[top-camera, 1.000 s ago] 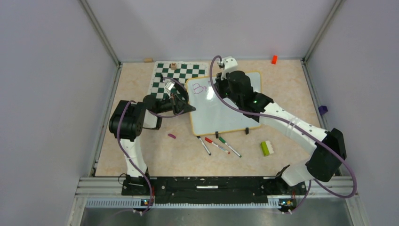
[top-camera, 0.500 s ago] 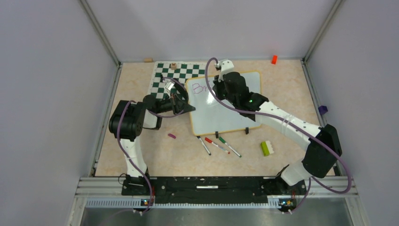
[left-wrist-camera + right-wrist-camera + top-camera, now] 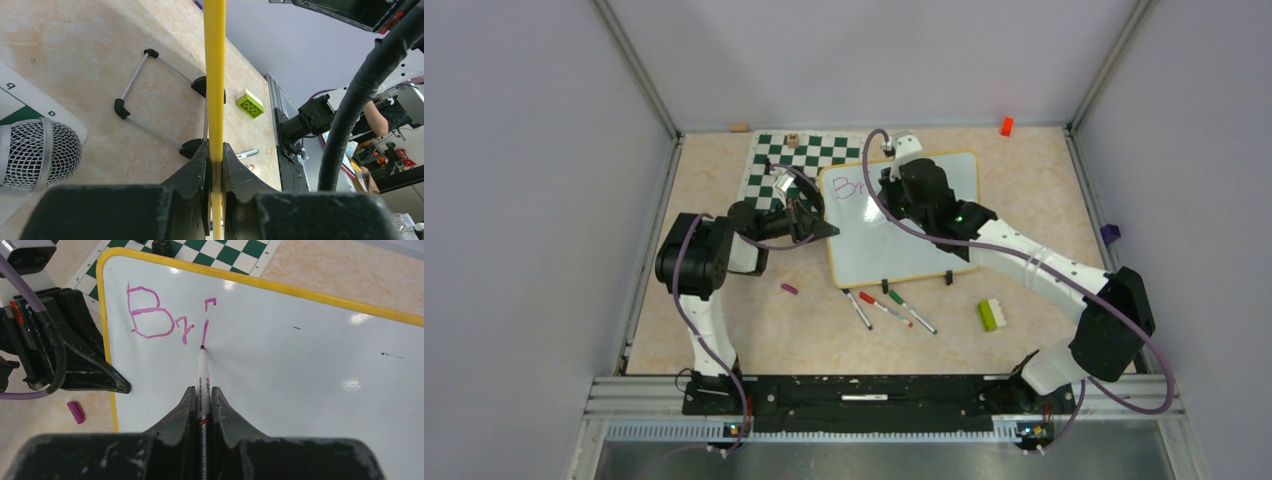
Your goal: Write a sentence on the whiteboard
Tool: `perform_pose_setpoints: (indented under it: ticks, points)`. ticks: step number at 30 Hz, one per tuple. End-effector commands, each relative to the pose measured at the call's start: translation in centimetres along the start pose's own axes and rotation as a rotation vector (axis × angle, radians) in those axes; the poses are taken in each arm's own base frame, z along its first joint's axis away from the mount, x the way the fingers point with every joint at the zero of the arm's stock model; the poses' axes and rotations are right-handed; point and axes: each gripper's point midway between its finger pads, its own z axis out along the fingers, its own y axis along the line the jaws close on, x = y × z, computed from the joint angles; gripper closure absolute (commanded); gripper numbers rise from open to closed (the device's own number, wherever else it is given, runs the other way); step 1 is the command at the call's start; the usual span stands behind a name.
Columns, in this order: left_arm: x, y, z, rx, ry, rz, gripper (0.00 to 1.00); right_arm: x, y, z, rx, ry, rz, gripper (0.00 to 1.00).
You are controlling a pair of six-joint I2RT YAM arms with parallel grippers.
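L gripper (image 3: 215, 152) pinches whiteboard (image 3: 215, 65) rim; R gripper (image 3: 202, 395) clamps marker (image 3: 202, 367); blank board right of sentence (image 3: 167, 315).

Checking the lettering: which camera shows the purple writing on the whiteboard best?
Right wrist: the writing reads "Bri", large and sharp, with the marker tip at the i. The top view shows it tiny. Left wrist shows only the yellow edge of the whiteboard.

At the table's (image 3: 1034, 190) far edge, left of centre: green-and-white chess mat (image 3: 824, 152) with 1 small tan piece (image 3: 793, 140) on it, tan block (image 3: 740, 127) just beyond its left corner. Orange block (image 3: 1006, 126) near the far right corner; small purple object (image 3: 1109, 233) by the right edge. Toward the near edge: purple cap (image 3: 789, 288), 3 markers (image 3: 884, 309), green-and-white brick (image 3: 990, 315).
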Motion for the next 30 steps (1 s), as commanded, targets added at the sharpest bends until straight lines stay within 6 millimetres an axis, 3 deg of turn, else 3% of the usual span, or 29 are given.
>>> perform_pose_setpoints:
  ticks: [1, 15, 30]
  points:
    - [-0.9, -2.0, 0.1, 0.058, 0.001, 0.140, 1.00, 0.2, -0.5, -0.9, 0.007, 0.012, 0.009, 1.00]
    - [-0.9, -2.0, 0.1, 0.059, 0.003, 0.144, 1.00, -4.4, 0.6, -3.0, -0.080, -0.087, 0.046, 1.00]
    - [-0.9, -2.0, 0.2, 0.059, 0.003, 0.139, 1.00, -5.5, -1.6, -4.2, 0.004, -0.153, 0.035, 1.00]
